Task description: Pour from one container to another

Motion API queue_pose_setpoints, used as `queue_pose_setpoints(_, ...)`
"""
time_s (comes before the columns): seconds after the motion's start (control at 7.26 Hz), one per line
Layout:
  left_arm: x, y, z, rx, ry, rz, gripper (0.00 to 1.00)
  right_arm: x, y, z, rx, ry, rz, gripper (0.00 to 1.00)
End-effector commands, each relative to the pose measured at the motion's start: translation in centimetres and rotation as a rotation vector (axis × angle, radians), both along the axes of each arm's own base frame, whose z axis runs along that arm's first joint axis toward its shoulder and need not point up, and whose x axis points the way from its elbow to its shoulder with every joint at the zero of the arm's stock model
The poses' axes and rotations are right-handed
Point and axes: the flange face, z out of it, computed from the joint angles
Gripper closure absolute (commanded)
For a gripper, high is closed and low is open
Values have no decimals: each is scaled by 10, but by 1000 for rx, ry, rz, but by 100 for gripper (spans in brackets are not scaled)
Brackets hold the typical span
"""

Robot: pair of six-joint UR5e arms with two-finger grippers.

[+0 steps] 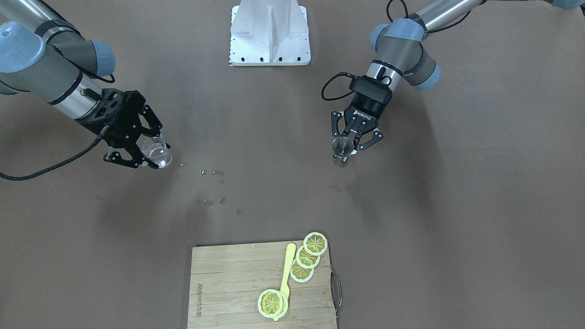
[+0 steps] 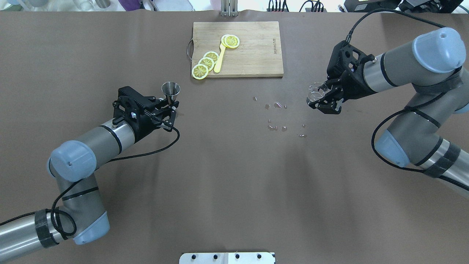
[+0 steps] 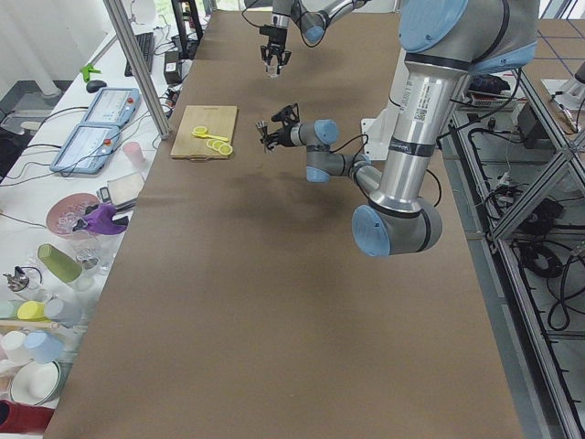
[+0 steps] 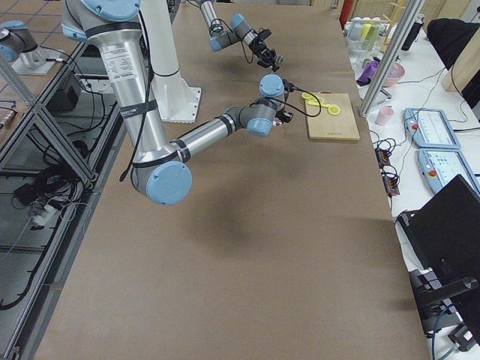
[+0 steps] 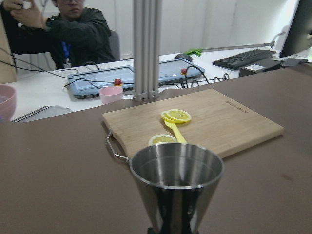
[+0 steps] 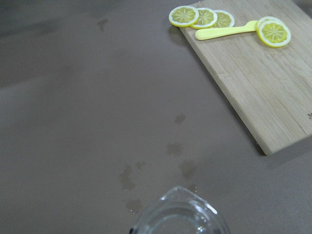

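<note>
Your left gripper [image 2: 169, 106] is closed on the upright steel jigger [image 2: 171, 89], your right gripper [image 2: 318, 98] on the glass cup [image 2: 314, 92]. Broad table [image 2: 220, 165] separates them, with droplets [image 2: 275, 106] nearer the cup.

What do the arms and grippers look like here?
The left arm and right arm are silver tubes with grey joints, pale blue caps and black tape bands. The left gripper and right gripper are black two-finger linkage units, fed by black cables; the left one bears white Robotiq lettering.
</note>
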Motion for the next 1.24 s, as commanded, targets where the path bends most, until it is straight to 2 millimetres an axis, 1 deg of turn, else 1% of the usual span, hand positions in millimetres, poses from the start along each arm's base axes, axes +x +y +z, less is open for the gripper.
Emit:
queue_pose_setpoints(0.0,8,-25,-19,140,-91,183,100,-16,4,-19,19,19,2,100)
queue_pose_setpoints(0.14,20,-51,-25,207,-155,227,100,-10,6,-30,62,56,-18,100)
queue_pose_setpoints(0.28,30,-76,-34,255,-195,271,100,-14,15,-40,58,68,-40,100)
queue_pose_setpoints(0.41,34,-96,-46,268,-196,351,100,-23,21,-40,66,85,-36,100)
queue_pose_setpoints(0.55,35,-109,-53,274,-203,435,100,-27,21,-43,73,89,-18,100)
queue_pose_setpoints(0.69,35,-131,-61,319,-250,497,100,-29,22,-47,70,85,-20,100)
queue_pose_setpoints(0.83,38,-144,-67,349,-286,524,100,-28,23,-50,67,82,-20,100)
queue_pose_setpoints(0.96,40,-153,-80,382,-304,565,100,-28,22,-50,43,92,-15,100)
queue_pose_setpoints(1.1,42,-151,-86,396,-295,595,100,-31,20,-55,26,108,-17,100)
